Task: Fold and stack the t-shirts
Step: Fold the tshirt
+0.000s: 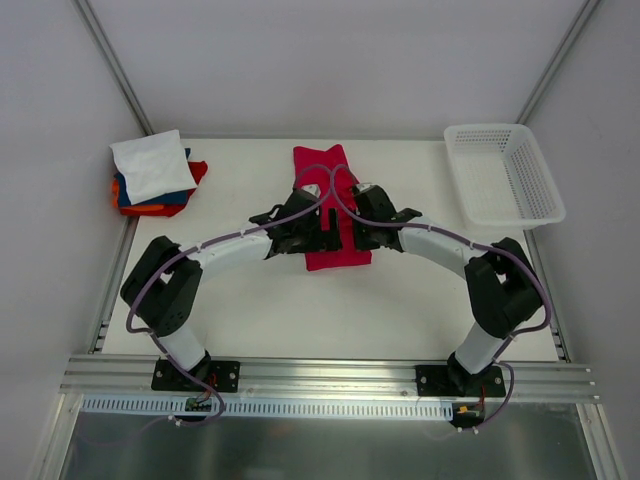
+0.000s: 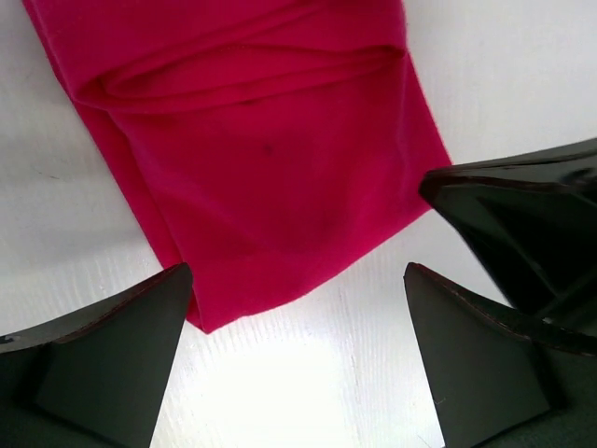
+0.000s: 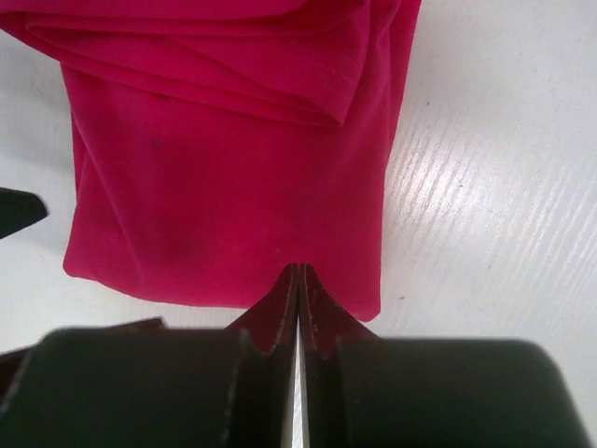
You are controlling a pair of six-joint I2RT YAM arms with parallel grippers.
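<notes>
A crimson-red t-shirt, folded into a long strip, lies at the table's middle. My left gripper hangs open over its near left corner, and bare table shows between the fingers. My right gripper is shut, its tips meeting over the shirt's near hem close to the right corner. No cloth shows between them, and the hem lies flat. A pile of folded t-shirts sits at the back left, a white one on top of blue, orange and red ones.
A white mesh basket stands at the back right corner. Both arms arch inward from their bases, so the two grippers sit close together. The left gripper's finger pokes into the right wrist view.
</notes>
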